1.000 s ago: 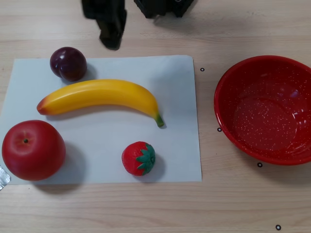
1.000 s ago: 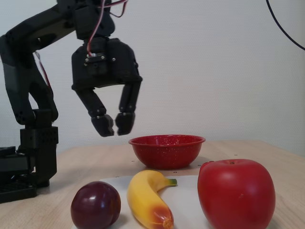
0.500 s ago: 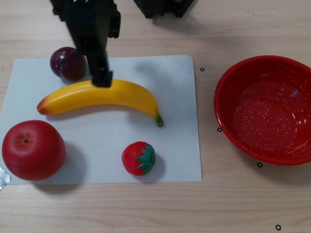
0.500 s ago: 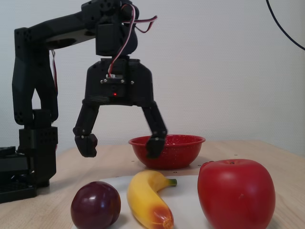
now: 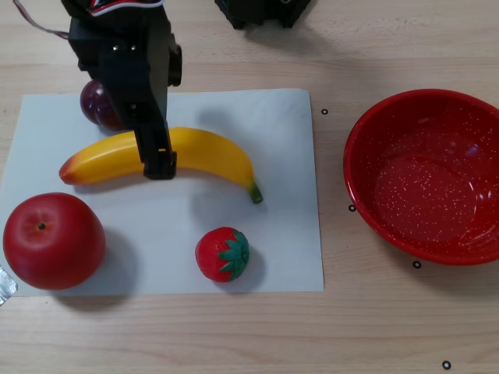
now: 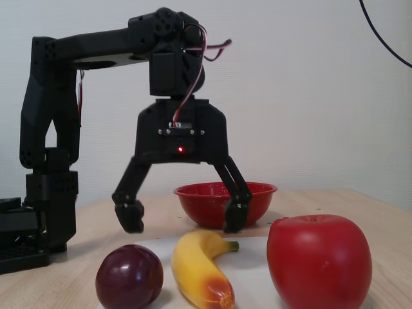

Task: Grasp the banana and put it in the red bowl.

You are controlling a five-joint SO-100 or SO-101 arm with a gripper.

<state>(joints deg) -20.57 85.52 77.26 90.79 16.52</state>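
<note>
gripper (image 6: pixel 182 217) spread wider, moved forward and lower over banana (image 5: pixel 160 156)

in your other view the arm (image 5: pixel 129 62) covers most of the plum (image 5: pixel 91 103) and a band across the middle of the banana (image 5: pixel 203 152), and the red bowl (image 5: pixel 374 140) runs off the right edge. in your fixed view the bottom edge crops the plum (image 6: pixel 129 277), the banana's tip (image 6: pixel 215 293) and the apple (image 6: pixel 318 261).

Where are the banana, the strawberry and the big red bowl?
banana (image 5: pixel 207 152): other view, on its yellow middle.
strawberry (image 5: pixel 210 253): other view, on its red side.
red bowl (image 5: pixel 437 183): other view, on its bare speckled inside.
</note>
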